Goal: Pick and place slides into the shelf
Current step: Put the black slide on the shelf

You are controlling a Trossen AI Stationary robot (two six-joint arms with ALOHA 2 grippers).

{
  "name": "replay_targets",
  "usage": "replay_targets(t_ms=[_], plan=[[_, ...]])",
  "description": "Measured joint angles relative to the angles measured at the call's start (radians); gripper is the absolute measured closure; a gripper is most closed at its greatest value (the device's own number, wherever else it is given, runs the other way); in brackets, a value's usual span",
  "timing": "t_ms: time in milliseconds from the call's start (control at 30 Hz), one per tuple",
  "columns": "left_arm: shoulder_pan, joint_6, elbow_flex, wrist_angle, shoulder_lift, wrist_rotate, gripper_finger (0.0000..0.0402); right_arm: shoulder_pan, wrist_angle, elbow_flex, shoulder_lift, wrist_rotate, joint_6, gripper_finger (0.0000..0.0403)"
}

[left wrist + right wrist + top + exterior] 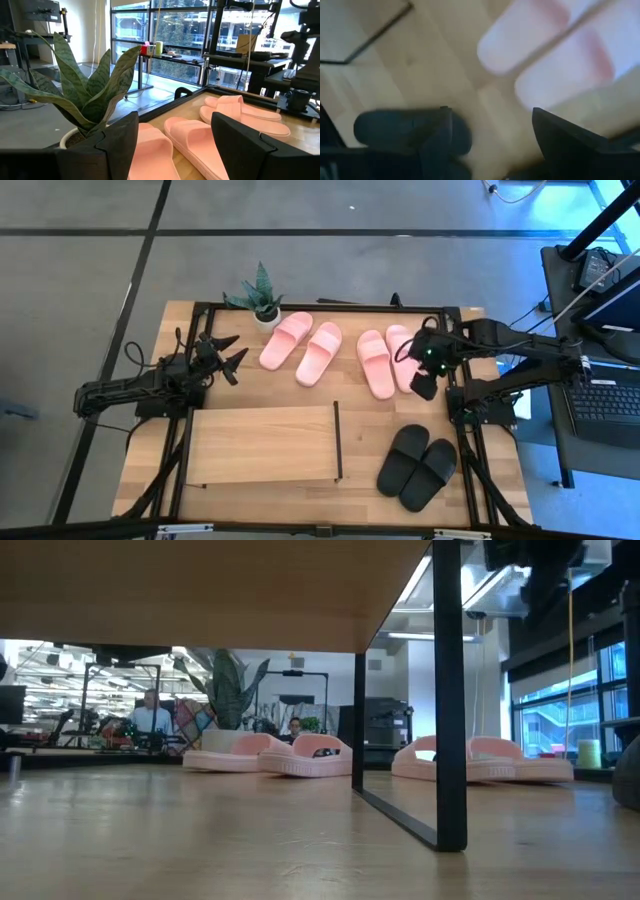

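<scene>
Fingers of the right tool (421,370) stand spread and empty above the near pink slides (385,360); black slides (417,466) lie beyond. Left tool (226,353) hangs spread too, facing the potted plant (262,298), shelf (262,444) beside it.

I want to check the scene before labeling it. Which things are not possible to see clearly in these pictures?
- Space under the shelf: covered by its top board in the high view, though open to sight in the low view.
- Black slides: only a dark edge at the low view's right border.
- Right gripper: the right wrist view is blurred, so its height above the pink slides is unclear.
- Plant pot: hidden by leaves.
</scene>
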Motion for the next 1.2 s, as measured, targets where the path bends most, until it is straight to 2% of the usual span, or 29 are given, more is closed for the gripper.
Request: replay_targets(t_ms=[133,400,567,767,900,1200], plan=[[0.000,0.000,0.000,0.000,0.000,0.000,0.0160,0.085,-0.064,0.000,0.043,-0.011,0.157,0.0132],[0.000,0.000,0.000,0.000,0.000,0.000,0.0160,0.296,-0.066,0.000,0.165,-0.109,0.501,0.0132],[0.000,0.000,0.000,0.000,0.000,0.000,0.0160,0.452,-0.054,0.000,0.245,-0.168,0.606,0.0132],[0.000,0.000,0.000,0.000,0.000,0.000,0.0160,0.615,-0.046,0.000,0.326,-0.170,0.756,0.0132],[0.000,0.000,0.000,0.000,0.000,0.000,0.0160,0.697,-0.034,0.000,0.383,-0.133,0.902,0.0132],[0.000,0.000,0.000,0.000,0.000,0.000,0.0160,0.861,0.089,0.000,0.533,-0.117,0.993,0.0132]])
